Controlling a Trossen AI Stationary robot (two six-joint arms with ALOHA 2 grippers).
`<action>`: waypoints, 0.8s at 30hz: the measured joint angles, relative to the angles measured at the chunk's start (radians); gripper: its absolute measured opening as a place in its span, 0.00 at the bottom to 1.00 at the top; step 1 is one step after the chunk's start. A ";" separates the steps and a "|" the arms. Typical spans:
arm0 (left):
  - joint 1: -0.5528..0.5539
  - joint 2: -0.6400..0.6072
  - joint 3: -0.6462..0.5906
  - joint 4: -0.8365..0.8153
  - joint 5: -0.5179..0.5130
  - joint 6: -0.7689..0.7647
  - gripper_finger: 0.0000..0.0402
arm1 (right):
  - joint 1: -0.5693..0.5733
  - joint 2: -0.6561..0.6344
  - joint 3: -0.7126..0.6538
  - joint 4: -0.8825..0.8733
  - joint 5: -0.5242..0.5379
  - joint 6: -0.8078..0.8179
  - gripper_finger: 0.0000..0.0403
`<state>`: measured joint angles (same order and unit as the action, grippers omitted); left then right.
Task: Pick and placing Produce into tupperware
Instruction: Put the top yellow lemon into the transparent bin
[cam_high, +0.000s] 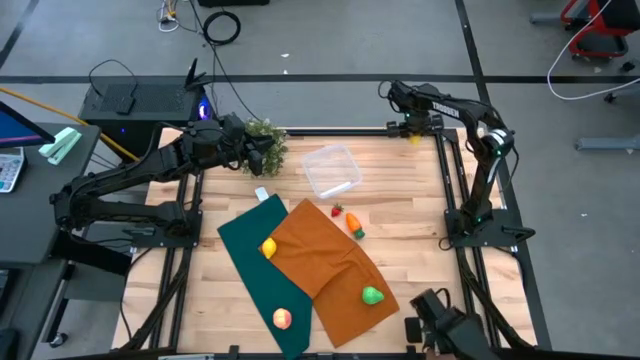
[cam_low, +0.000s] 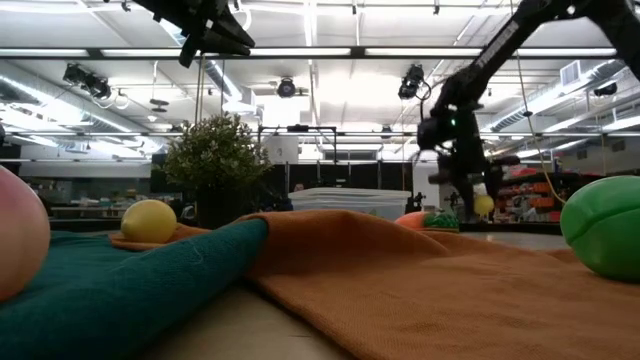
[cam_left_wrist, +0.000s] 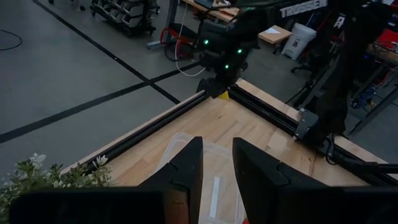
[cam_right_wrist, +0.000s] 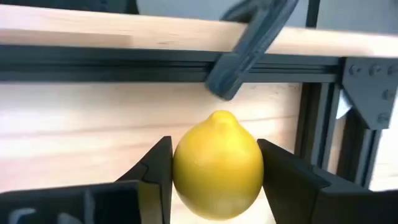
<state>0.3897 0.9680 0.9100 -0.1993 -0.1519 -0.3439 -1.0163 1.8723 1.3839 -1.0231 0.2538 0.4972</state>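
The clear tupperware (cam_high: 332, 170) sits on the table's far middle, with nothing in it. My right gripper (cam_high: 412, 132) is at the far right corner, by the frame rail, shut on a yellow toy lemon (cam_right_wrist: 217, 165). My left gripper (cam_left_wrist: 217, 165) is open and hangs high above the potted plant (cam_high: 265, 140), left of the tupperware (cam_left_wrist: 177, 142), touching nothing. A second yellow piece (cam_high: 268, 247) lies on the orange cloth's left corner, and a peach-coloured one (cam_high: 283, 318) on the green cloth. A green piece (cam_high: 372, 295) lies on the orange cloth. A red piece (cam_high: 337, 210) and an orange one (cam_high: 355, 225) lie at that cloth's far edge. My right gripper pinches the lemon between its two fingers, one on each of its rounded sides (cam_right_wrist: 177, 168). The lemon's pointed tip (cam_right_wrist: 219, 115) faces away from the wrist, toward the rail. I cannot tell whether the lemon rests on the table or is lifted.
A green cloth (cam_high: 250, 250) and an orange cloth (cam_high: 325, 260) overlap across the table's middle and near side. Black frame rails (cam_high: 350, 130) run along the far and right edges. Bare wood shows between the tupperware and the right rail.
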 joint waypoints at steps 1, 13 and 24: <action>0.000 0.000 0.000 0.000 0.000 0.000 0.23 | 0.018 -0.021 0.000 -0.001 -0.012 0.002 0.37; 0.000 0.000 0.000 0.000 0.000 -0.001 0.24 | 0.349 -0.247 0.002 0.048 -0.151 0.138 0.37; -0.001 -0.010 0.000 0.001 0.019 -0.004 0.24 | 0.640 -0.257 0.003 0.314 -0.183 0.320 0.38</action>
<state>0.3890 0.9583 0.9103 -0.1988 -0.1329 -0.3477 -0.3764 1.6154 1.3867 -0.7096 0.0711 0.8172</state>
